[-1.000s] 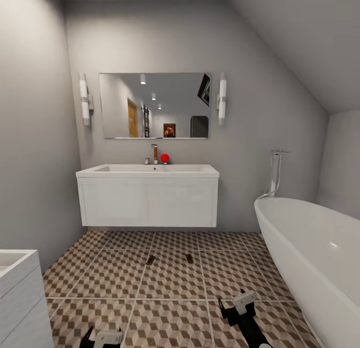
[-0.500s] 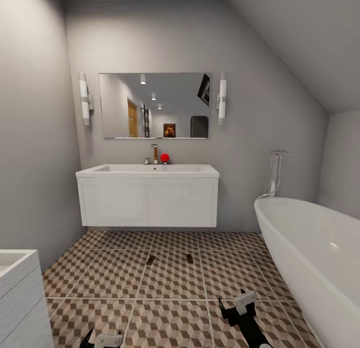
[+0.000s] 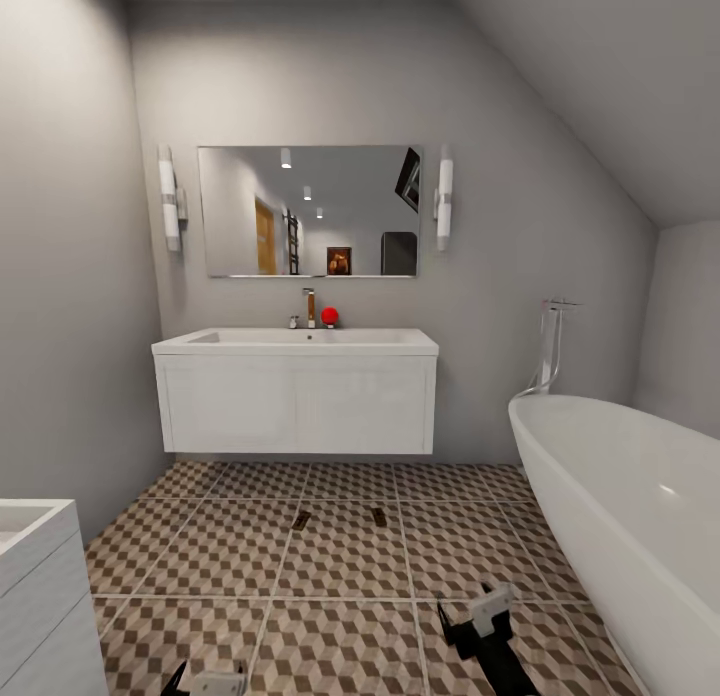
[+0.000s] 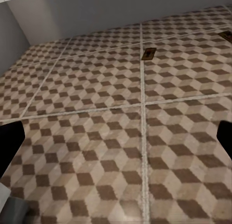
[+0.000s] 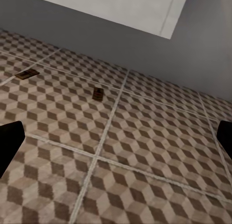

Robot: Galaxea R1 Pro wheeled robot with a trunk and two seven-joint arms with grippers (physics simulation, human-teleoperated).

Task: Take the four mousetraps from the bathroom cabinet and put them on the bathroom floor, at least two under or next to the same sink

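Two mousetraps lie flat on the bathroom floor just in front of the bathroom sink, one to the left and one to the right. The left wrist view shows the same mousetraps ahead on the tiles, and so does the right wrist view. My left gripper and right gripper hang low over the tiles, both open and holding nothing. The sink cabinet is in view.
A white oval bathtub fills the right side, with a chrome floor tap behind it. A second white unit stands at the near left. A mirror hangs above the vanity, where a small red ball sits.
Both grippers have sunk slightly lower in the head view. The mousetraps and the camera have not moved.
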